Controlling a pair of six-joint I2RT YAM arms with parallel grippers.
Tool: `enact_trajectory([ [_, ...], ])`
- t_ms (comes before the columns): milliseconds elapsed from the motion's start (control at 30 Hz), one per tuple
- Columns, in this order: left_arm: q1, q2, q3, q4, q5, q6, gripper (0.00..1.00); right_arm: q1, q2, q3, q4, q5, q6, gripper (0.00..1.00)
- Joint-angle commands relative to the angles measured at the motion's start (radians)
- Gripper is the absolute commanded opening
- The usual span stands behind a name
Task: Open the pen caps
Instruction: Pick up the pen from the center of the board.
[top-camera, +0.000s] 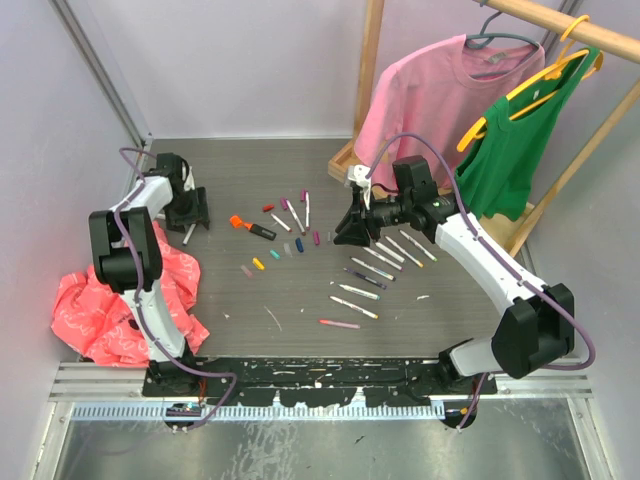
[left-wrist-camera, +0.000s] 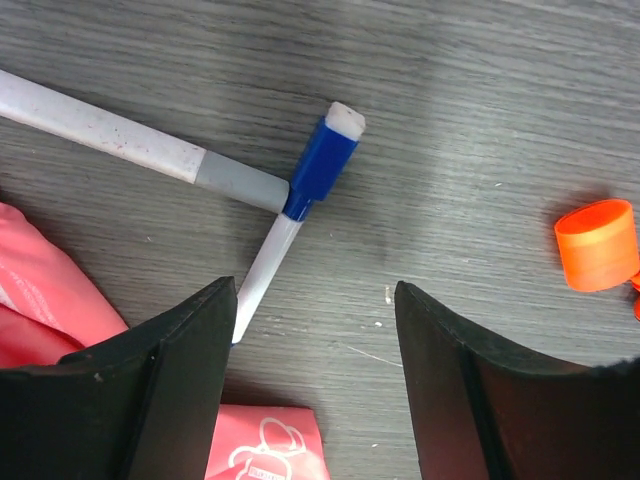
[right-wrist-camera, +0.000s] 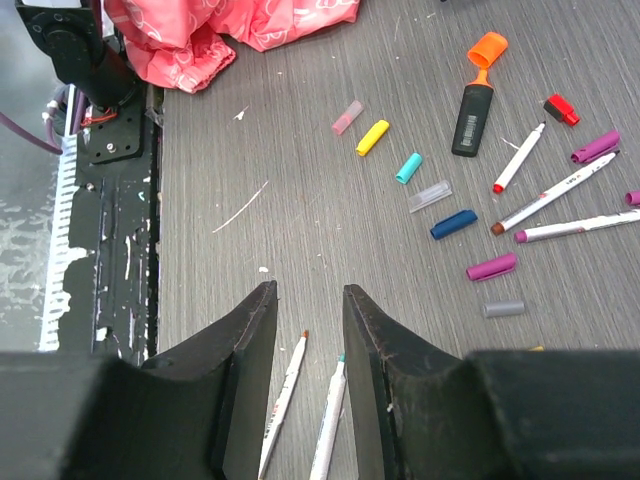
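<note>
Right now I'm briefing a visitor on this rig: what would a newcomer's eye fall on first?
The bright clothes: a pink sweatshirt and green top hanging on the wooden rack at far right, and a crumpled pink cloth at near left. Then the pens and loose pen caps strewn mid-table, with an orange-black highlighter among them.

I read even, diffuse light from above in all three views. The table (top-camera: 300, 290) is dull grey, with no hot spots. Shadows are soft and short; a faint one lies just right of the blue cap (left-wrist-camera: 322, 170). In both wrist views the fingers (left-wrist-camera: 150, 390) (right-wrist-camera: 245, 380) render almost black, with little surface detail. In the left wrist view the wood grain near the top looks smeared, and the orange cap (left-wrist-camera: 597, 243) at the right edge is slightly soft. The metal plate (top-camera: 300, 450) shows a dull sheen.
</note>
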Motion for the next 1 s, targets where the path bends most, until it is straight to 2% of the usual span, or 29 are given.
enact_trajectory([
  [0,0.021,0.016,0.054,-0.033,0.008,-0.002,0.64,-0.008,0.004,0.007,0.014,-0.032,-0.006,0.39],
  [367,0.026,0.042,0.066,-0.047,0.027,-0.018,0.60,-0.009,0.016,0.015,0.001,-0.042,-0.004,0.38],
  [600,0.026,0.055,0.065,-0.053,0.052,-0.023,0.44,-0.016,0.012,0.018,-0.005,-0.054,-0.004,0.38],
  [833,0.021,0.081,0.062,-0.069,0.056,-0.029,0.43,-0.018,0.015,0.027,-0.017,-0.066,-0.006,0.38],
  [967,-0.004,0.085,0.064,-0.078,0.011,-0.031,0.28,-0.017,0.013,0.027,-0.019,-0.072,-0.007,0.38],
])
